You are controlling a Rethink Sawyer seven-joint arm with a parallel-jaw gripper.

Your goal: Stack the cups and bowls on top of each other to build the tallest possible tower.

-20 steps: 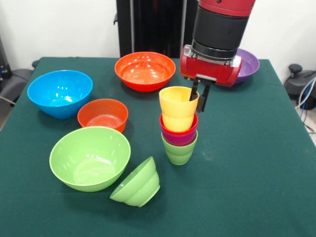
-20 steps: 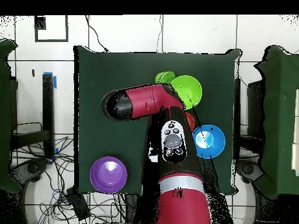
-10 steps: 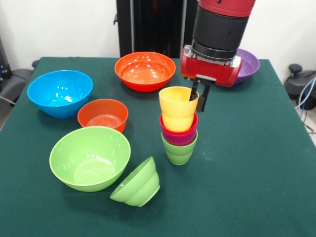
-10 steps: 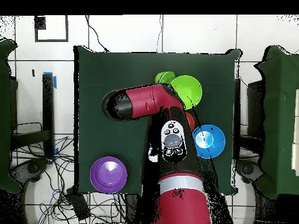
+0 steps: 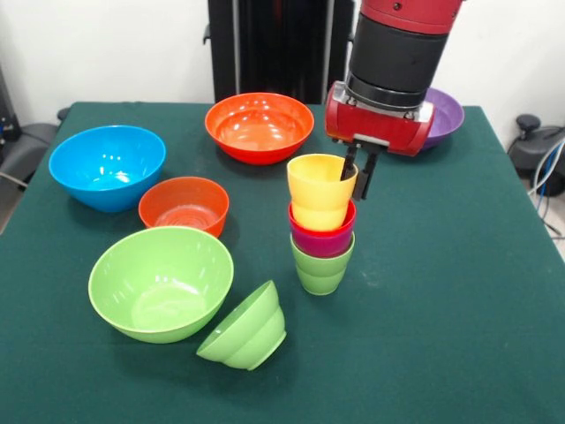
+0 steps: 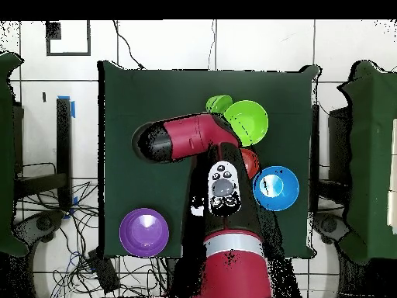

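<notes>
A stack of cups stands mid-table: a light green cup (image 5: 321, 269) at the bottom, a purple one (image 5: 323, 246) and a red one (image 5: 342, 221) showing as bands, and a yellow cup (image 5: 318, 190) on top. My gripper (image 5: 355, 172) comes down from above onto the yellow cup's right rim, with one finger inside and one outside, shut on the rim. A small light-green ribbed bowl (image 5: 245, 329) lies on its side in front of the stack. In the overhead view my arm (image 6: 190, 136) hides the stack and the gripper.
Left of the stack on the green table (image 5: 459, 309) are a large light-green bowl (image 5: 161, 283), a small orange-red bowl (image 5: 184, 206) and a blue bowl (image 5: 106, 166). A large orange bowl (image 5: 259, 126) and a purple bowl (image 5: 446, 115) sit at the back.
My gripper and the cup stack have shifted very slightly to the right in the front view. The bowls have not moved.
</notes>
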